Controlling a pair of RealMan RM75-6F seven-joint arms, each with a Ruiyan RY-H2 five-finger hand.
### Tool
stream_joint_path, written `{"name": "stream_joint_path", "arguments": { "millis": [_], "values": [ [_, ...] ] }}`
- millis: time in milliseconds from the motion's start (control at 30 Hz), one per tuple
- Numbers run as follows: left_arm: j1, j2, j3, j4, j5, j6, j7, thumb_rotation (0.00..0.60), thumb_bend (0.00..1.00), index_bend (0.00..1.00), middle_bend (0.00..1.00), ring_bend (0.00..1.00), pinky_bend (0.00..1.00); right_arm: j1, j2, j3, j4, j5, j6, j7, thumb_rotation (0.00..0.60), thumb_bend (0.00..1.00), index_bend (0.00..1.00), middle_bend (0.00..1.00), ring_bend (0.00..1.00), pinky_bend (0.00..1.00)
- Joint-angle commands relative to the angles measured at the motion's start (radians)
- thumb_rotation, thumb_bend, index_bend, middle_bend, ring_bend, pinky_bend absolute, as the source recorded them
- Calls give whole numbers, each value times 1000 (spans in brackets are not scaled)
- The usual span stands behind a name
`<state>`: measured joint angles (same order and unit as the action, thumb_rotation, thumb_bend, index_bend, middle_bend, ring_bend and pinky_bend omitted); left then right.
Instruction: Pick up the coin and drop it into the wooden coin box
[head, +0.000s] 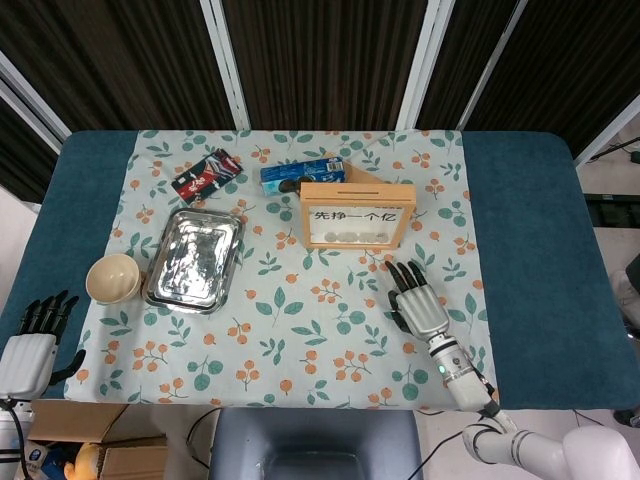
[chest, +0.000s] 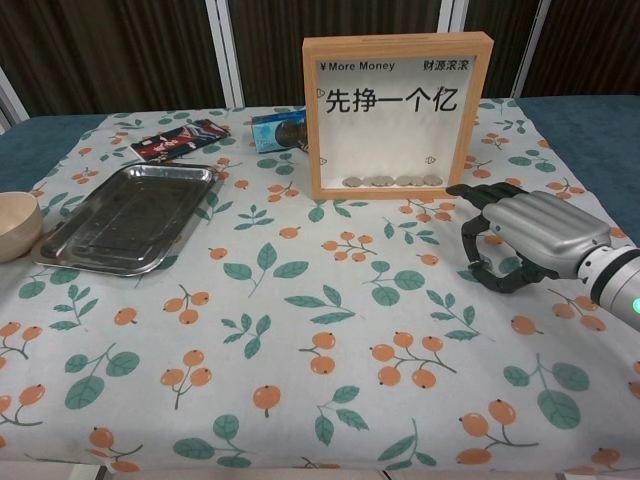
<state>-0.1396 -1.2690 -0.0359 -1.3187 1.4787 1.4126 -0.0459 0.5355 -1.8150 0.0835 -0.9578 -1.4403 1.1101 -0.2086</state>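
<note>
Three fingers of the right hand (head: 415, 305) reach forward nearly straight; only the index finger curls tip-down toward the floral cloth (head: 300, 320). The thumb is close to it, so from the chest view the two form a loose hook with a gap inside. No coin shows in that gap, and I cannot tell whether anything is pinched there.

The loose coin itself cannot be made out in either view. If it lies on the cloth, it is most likely hidden under or right at those fingertips, at the lower right of the patterned area. The only coins plainly visible are the row resting along the bottom of the wooden coin box (chest: 398, 115), behind its clear front.

The relation that matters is hand to box. The box stands upright just beyond the fingertips and a little toward frame-left, with its long axis running left to right across the tabletop (head: 520, 250). Its top edge, where a slot would be, sits well above the fingers. Any drop therefore calls for a lift up and a short reach forward and left, by my reading.

The left hand (head: 28, 350) hangs at the lower-left corner of the head view, off the cloth, with fingers straight, slightly apart and holding nothing. It is far from the box, so the right hand is clearly the nearer one.
</note>
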Motion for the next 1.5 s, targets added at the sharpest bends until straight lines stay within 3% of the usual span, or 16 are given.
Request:
{"name": "stream_joint_path", "arguments": {
  "millis": [33, 167, 567, 1500],
  "values": [
    [0, 0, 0, 0, 0, 0, 0, 600, 314, 0, 0, 0, 0, 0, 1, 0, 0, -1, 0, 1, 600, 551, 703, 46, 0, 0],
    [0, -1, 1, 0, 0, -1, -1, 600, 313, 0, 0, 0, 0, 0, 5, -1, -4, -2, -1, -1, 600, 550, 635, 46, 0, 0],
    [1, 0, 1, 1, 1, 2, -4, 600, 314, 0, 0, 0, 0, -2, 11, -1, -16, -10, 10, 5, 600, 550, 607, 50, 0, 0],
    [3, 2, 6, 3, -2, -4, -6, 600, 314, 0, 0, 0, 0, -2, 34, 27, -62, 0, 33, 3, 600, 550, 754, 81, 0, 0]
  ]
}}
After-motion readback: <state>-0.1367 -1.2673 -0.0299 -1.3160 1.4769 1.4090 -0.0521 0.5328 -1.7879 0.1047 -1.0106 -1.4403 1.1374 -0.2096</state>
